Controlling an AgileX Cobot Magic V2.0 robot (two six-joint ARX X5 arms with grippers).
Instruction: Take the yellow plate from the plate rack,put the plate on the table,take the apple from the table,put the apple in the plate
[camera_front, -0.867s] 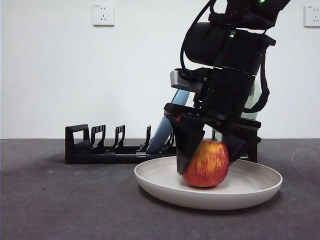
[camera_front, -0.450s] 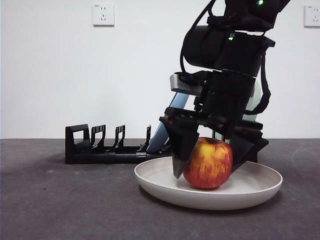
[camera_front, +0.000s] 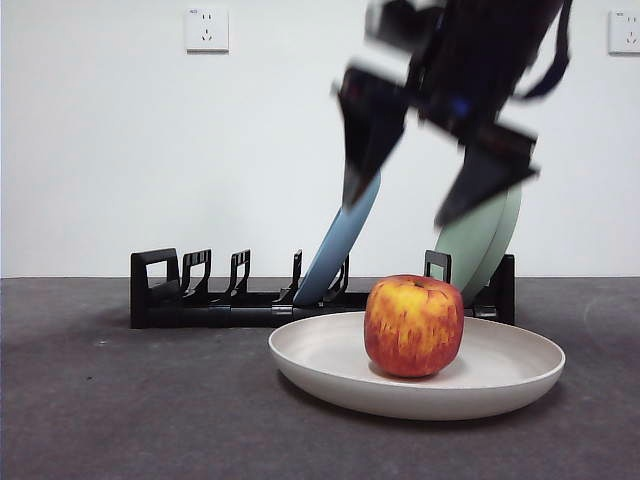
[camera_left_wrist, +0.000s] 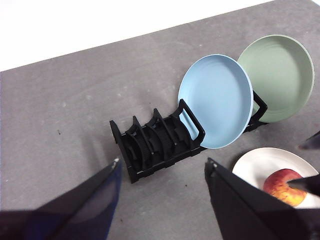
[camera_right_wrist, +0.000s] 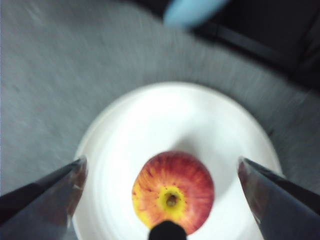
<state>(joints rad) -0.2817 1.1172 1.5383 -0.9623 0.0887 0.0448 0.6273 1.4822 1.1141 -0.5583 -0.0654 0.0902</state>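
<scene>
The red-and-yellow apple (camera_front: 414, 326) (camera_right_wrist: 172, 192) stands alone in the cream yellow plate (camera_front: 300, 358) (camera_right_wrist: 175, 120), which lies flat on the dark grey table (camera_front: 130, 400) in front of the plate rack (camera_front: 220, 300). My right gripper (camera_front: 398, 210) (camera_right_wrist: 162, 162) hovers open well above the apple, blurred with motion, its jaws spread wide and touching nothing. High over the table's left side, my left gripper (camera_left_wrist: 162, 161) is open and empty, looking down on the rack (camera_left_wrist: 155, 145), the plate (camera_left_wrist: 257, 162) and the apple (camera_left_wrist: 281, 184).
A blue plate (camera_front: 335, 255) (camera_left_wrist: 215, 100) and a pale green plate (camera_front: 490, 250) (camera_left_wrist: 277, 75) lean upright in the rack's right half. Its left slots hold nothing. A white wall with two sockets stands behind.
The right gripper has let go of the apple, spread its jaws and risen clear. The apple stays upright in the plate.
</scene>
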